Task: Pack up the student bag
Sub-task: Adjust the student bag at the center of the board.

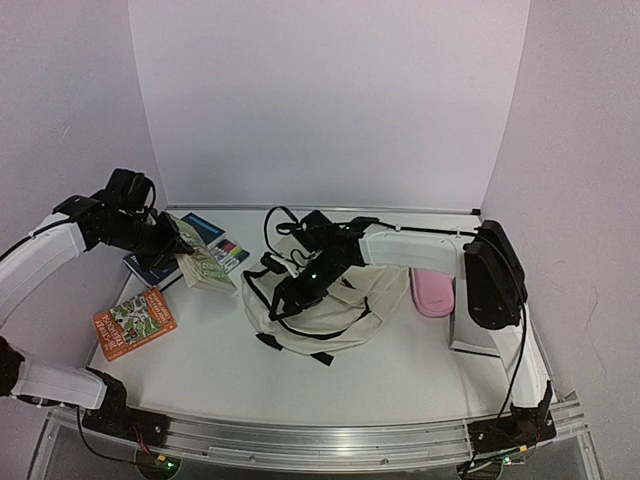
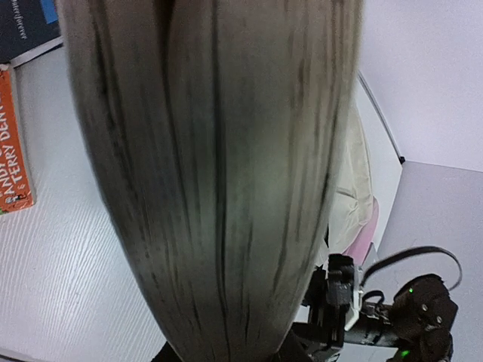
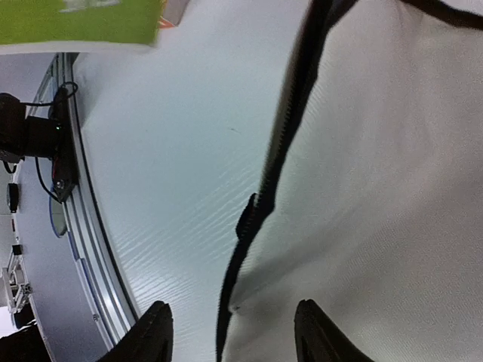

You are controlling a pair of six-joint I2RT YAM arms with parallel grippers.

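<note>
The student bag (image 1: 322,305), cream fabric with black zippers and straps, lies slumped in the middle of the table. My right gripper (image 1: 292,291) is low over its left edge. In the right wrist view the gripper (image 3: 230,332) is open, its tips standing either side of the bag's black zipper edge (image 3: 264,196), with cream fabric (image 3: 392,188) under the right tip. My left gripper (image 1: 178,243) is shut on a book (image 1: 207,268) held above the table's left side. That book's page edges (image 2: 211,166) fill the left wrist view and hide the fingers.
An orange book (image 1: 134,322) lies front left. Dark blue books (image 1: 200,232) and a marker box (image 1: 230,251) lie behind the held book. A pink pencil case (image 1: 433,292) sits right of the bag, by the right arm. The metal rail (image 1: 320,437) runs along the near edge.
</note>
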